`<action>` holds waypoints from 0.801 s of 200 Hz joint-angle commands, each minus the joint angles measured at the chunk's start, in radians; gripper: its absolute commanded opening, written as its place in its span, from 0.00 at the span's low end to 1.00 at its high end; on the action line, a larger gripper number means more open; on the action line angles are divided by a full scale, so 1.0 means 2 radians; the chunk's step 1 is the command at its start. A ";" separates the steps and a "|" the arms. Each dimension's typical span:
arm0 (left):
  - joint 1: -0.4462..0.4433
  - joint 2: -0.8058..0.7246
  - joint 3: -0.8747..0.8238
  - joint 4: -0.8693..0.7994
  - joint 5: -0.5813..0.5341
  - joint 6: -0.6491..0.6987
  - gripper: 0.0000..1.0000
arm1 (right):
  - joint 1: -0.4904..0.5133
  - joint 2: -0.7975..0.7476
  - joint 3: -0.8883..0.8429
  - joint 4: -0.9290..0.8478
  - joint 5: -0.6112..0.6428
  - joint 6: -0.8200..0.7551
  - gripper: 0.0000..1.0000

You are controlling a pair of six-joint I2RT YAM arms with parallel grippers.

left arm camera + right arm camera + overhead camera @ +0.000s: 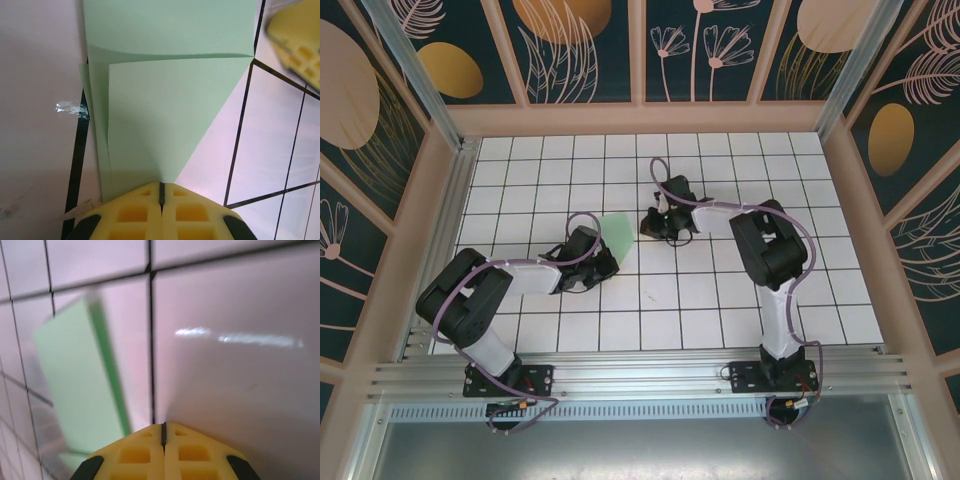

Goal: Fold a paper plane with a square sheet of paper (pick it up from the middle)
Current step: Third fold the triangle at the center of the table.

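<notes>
Left gripper [161, 186] sitting with fingers pressed together, tips meeting folded corner point of square sheet of paper [165, 115], which is lying flat on tiled table [720, 300]. Right gripper [163, 426] pressed together too, empty, pointing at bare tile just beside sheet.

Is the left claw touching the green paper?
Touching. The left wrist view shows the shut left claw pressing its tips on the folded green paper, no gap.
</notes>
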 commanded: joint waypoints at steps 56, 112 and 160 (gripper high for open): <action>0.000 -0.092 0.030 -0.080 -0.033 0.060 0.33 | -0.005 -0.122 -0.088 0.011 0.008 0.011 0.45; -0.030 -0.084 0.072 -0.154 -0.131 0.174 0.40 | 0.000 -0.171 -0.163 0.066 0.006 0.080 0.77; -0.034 -0.051 0.093 -0.175 -0.187 0.171 0.26 | -0.001 -0.167 -0.160 0.074 0.008 0.092 0.83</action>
